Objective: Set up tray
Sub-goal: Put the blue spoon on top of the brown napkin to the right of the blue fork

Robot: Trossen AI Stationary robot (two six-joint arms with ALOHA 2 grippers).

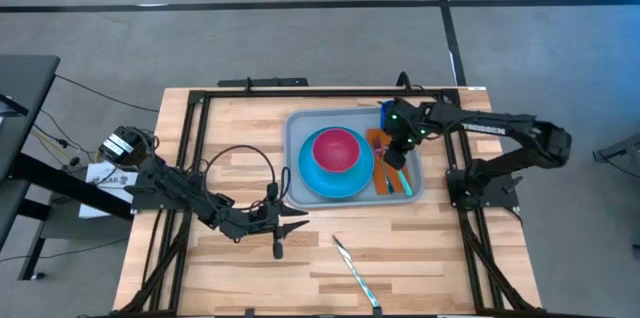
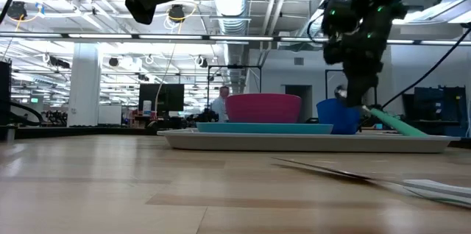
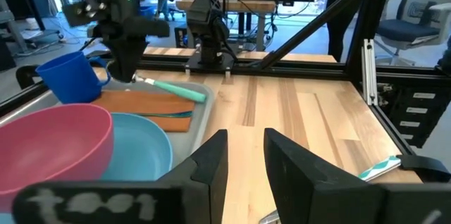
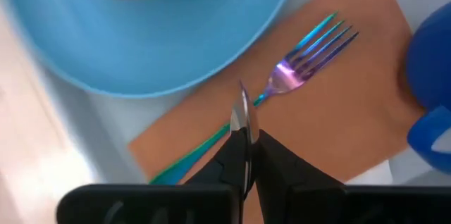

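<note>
The grey-blue tray (image 1: 292,123) lies on the far right part of the table. It carries a round blue plate (image 1: 318,184) with a pink bowl (image 1: 335,148), an orange napkin (image 4: 331,111) and a blue cup (image 1: 385,113). A fork (image 4: 303,62) with a teal handle lies on the napkin. My right gripper (image 4: 244,136) stands over the napkin, shut on a thin metal utensil with a teal handle. My left gripper (image 3: 245,160) is open, well above the bare table near the tray's near left corner. My right gripper pinches the utensil between its two fingers from above, pointing down. The metal part (image 4: 243,108) stands edge-on out past the fingertips. The teal handle (image 2: 390,122) slants away from the fingers, down toward the tray. Whether the utensil touches the napkin, I cannot tell.
Another utensil (image 1: 355,273) with a teal handle lies on the table toward the near edge, right of my left gripper. A black frame (image 1: 200,108) runs along the table's far, left and right sides. Bare wood lies between the tray and the near edge.
</note>
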